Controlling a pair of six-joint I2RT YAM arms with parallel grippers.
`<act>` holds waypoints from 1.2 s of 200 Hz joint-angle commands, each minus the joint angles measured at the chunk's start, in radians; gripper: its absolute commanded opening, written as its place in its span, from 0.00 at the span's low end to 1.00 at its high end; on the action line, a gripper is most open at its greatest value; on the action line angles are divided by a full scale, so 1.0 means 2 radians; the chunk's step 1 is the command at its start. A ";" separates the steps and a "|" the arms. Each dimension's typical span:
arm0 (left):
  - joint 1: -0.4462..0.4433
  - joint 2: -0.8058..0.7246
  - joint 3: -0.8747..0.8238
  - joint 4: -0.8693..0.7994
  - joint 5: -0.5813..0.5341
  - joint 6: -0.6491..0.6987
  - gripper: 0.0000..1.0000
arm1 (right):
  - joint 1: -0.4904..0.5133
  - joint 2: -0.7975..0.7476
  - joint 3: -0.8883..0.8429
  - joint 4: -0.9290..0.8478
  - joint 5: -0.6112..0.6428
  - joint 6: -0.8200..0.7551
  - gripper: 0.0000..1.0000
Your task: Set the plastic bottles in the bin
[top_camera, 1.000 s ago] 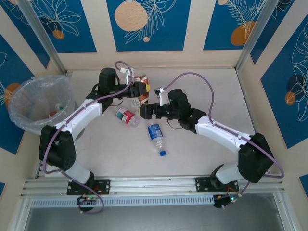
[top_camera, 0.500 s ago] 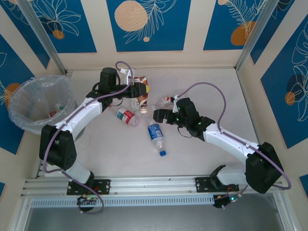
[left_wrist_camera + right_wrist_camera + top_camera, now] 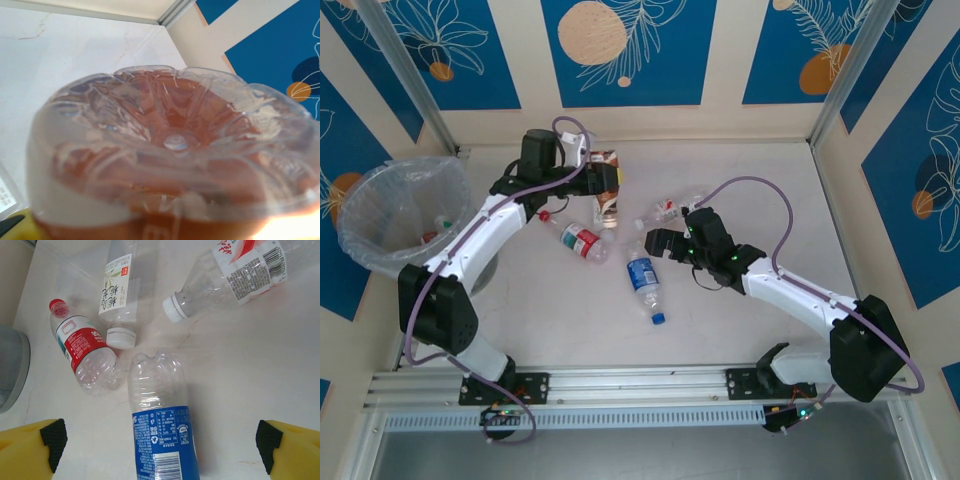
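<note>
My left gripper (image 3: pixel 609 178) is shut on a brown-labelled plastic bottle (image 3: pixel 603 160), held above the back of the table; its clear ribbed base (image 3: pixel 175 145) is right in front of the left wrist camera. A blue-labelled bottle (image 3: pixel 162 440) lies flat between the wide-open fingers of my right gripper (image 3: pixel 160 444), which hovers over it (image 3: pixel 660 240). A red-labelled bottle (image 3: pixel 82 347), a white-labelled one (image 3: pixel 119 295) and a red-and-white-labelled one (image 3: pixel 240 270) lie beyond it. The bin (image 3: pixel 400 215), lined with a clear bag, stands at the far left with bottles inside.
The bin's grey base (image 3: pixel 10 370) shows at the left edge of the right wrist view. Panel walls with metal corner posts (image 3: pixel 410 80) close in the table. Bare table lies to the right of the right arm (image 3: pixel 790 200).
The left arm has swung slightly back and left with the brown-labelled bottle. The right gripper pulled back from beside the left gripper and now sits over the blue-labelled bottle.
</note>
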 commanded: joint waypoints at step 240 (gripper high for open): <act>0.276 -0.116 0.187 -0.272 -0.246 0.102 0.46 | -0.007 -0.015 -0.030 0.045 0.020 -0.009 1.00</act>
